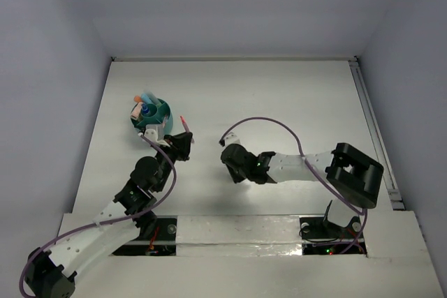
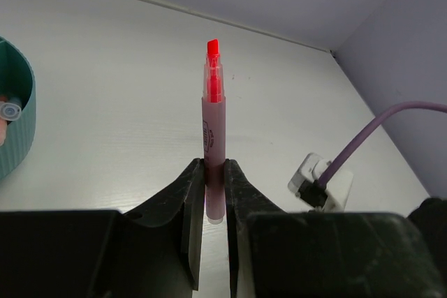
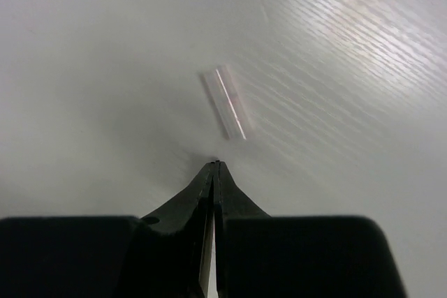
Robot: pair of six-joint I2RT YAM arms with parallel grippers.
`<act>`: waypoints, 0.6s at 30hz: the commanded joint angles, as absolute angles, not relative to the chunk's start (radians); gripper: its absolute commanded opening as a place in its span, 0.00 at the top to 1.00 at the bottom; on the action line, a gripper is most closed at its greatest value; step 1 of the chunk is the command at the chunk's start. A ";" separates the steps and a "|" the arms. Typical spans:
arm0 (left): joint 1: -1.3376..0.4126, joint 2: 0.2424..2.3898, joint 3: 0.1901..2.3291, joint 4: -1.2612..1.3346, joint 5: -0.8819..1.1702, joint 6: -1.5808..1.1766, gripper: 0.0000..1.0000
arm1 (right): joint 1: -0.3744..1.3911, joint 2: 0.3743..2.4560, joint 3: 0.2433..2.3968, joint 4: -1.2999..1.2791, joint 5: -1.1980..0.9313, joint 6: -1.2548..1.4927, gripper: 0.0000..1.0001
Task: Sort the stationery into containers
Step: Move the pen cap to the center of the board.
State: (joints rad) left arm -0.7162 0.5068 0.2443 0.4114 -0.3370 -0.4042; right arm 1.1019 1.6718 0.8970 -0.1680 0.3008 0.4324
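Observation:
My left gripper [image 1: 183,142] is shut on a pink marker [image 1: 185,125] with a bare red tip, held just right of the round teal pot [image 1: 155,111]. In the left wrist view the marker [image 2: 213,130] sticks out forward between the closed fingers [image 2: 214,172], and the pot's wall [image 2: 19,127] shows at the left edge. The pot holds several pens, blue and pink among them. My right gripper [image 1: 228,153] is shut and empty, low over the table's middle [image 3: 215,167]. A small clear cap [image 3: 225,102] lies on the table just beyond its tips.
The white table [image 1: 279,102] is walled at the back and both sides. A purple cable [image 1: 272,125] loops above the right arm. A white connector [image 2: 321,183] with its purple cable shows right of the left gripper.

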 commanded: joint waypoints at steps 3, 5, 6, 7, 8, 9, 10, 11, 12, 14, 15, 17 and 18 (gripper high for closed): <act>-0.710 0.515 0.236 0.483 -0.299 -0.419 1.00 | 0.962 1.582 0.982 -0.250 0.177 0.494 0.77; -0.710 0.518 0.235 0.486 -0.295 -0.422 1.00 | 0.936 1.571 0.997 -0.250 0.163 0.515 0.63; -0.710 0.520 0.235 0.488 -0.291 -0.422 1.00 | 0.921 1.569 1.011 -0.250 0.144 0.537 0.53; -0.710 0.520 0.235 0.488 -0.285 -0.423 1.00 | 0.920 1.568 1.020 -0.256 0.138 0.546 0.51; -0.710 0.522 0.236 0.486 -0.284 -0.423 1.00 | 0.908 1.560 1.026 -0.267 0.130 0.555 0.51; -0.710 0.517 0.236 0.486 -0.281 -0.425 1.00 | 0.896 1.556 1.028 -0.268 0.109 0.570 0.51; -0.710 0.514 0.236 0.488 -0.279 -0.425 1.00 | 0.896 1.552 1.028 -0.270 0.091 0.575 0.50; -0.710 0.512 0.236 0.486 -0.278 -0.426 1.00 | 0.887 1.552 1.028 -0.279 0.071 0.578 0.50; -0.710 0.508 0.236 0.488 -0.276 -0.428 1.00 | 0.887 1.558 1.029 -0.284 0.049 0.593 0.50; -0.710 0.508 0.236 0.488 -0.267 -0.429 1.00 | 0.887 1.565 1.020 -0.276 0.019 0.601 0.50; -0.710 0.506 0.236 0.486 -0.264 -0.430 1.00 | 0.887 1.571 1.017 -0.272 0.006 0.604 0.50; -0.710 0.502 0.235 0.485 -0.255 -0.431 1.00 | 0.887 1.578 1.017 -0.275 0.026 0.600 0.50; -0.710 0.497 0.235 0.488 -0.253 -0.434 1.00 | 0.887 1.594 1.026 -0.284 0.069 0.592 0.50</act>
